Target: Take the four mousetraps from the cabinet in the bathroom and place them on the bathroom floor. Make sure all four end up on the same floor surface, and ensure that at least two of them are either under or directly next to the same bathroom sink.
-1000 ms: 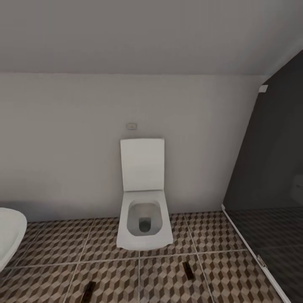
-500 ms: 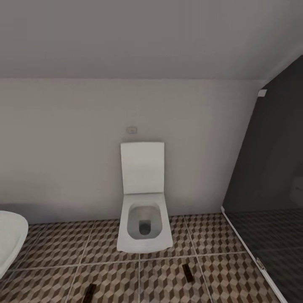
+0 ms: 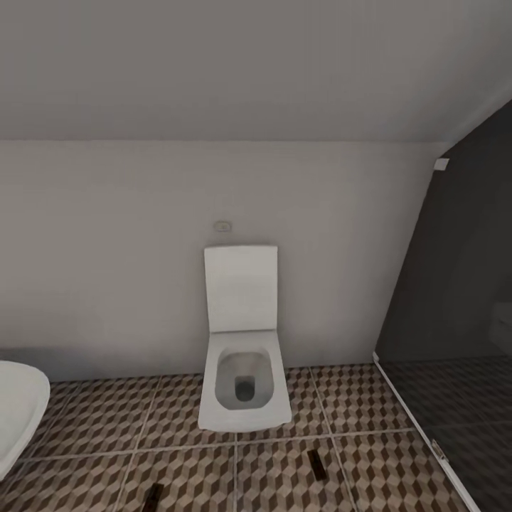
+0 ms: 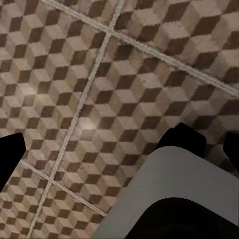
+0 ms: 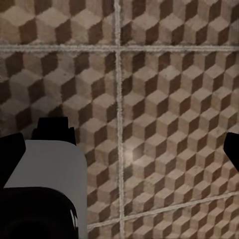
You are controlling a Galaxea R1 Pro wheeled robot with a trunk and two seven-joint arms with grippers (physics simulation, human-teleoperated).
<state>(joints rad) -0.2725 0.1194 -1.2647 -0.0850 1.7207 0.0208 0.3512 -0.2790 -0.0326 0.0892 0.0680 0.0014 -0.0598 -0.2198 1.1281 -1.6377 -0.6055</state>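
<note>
1. Bathroom floor (image 3: 284, 476) has cube-pattern tiles, with a white toilet (image 3: 243, 387) against the wall.
2. Two mousetraps lie flat on it: one (image 3: 316, 462) before the toilet, another (image 3: 154, 496) nearer the sink (image 3: 18, 409).
3. Left gripper (image 4: 119, 149) and right gripper (image 5: 124, 149) hang spread and empty over tiles, likely freed for travel.

Ahead of me, at the centre of the head view, a toilet (image 3: 243, 384) stands against the back wall (image 3: 107, 249), its lid (image 3: 240, 288) raised upright against that wall. It rests on the bathroom floor (image 3: 85, 427), which fills the lower part of the frame. Two mousetraps lie on that floor in front of the toilet: one (image 3: 317, 462) at lower right of centre, the other (image 3: 153, 497) at the bottom edge, left of centre. A sink (image 3: 18, 412) rim sits at the lower left edge. A glass partition (image 3: 455, 320) fills the right side.
</note>
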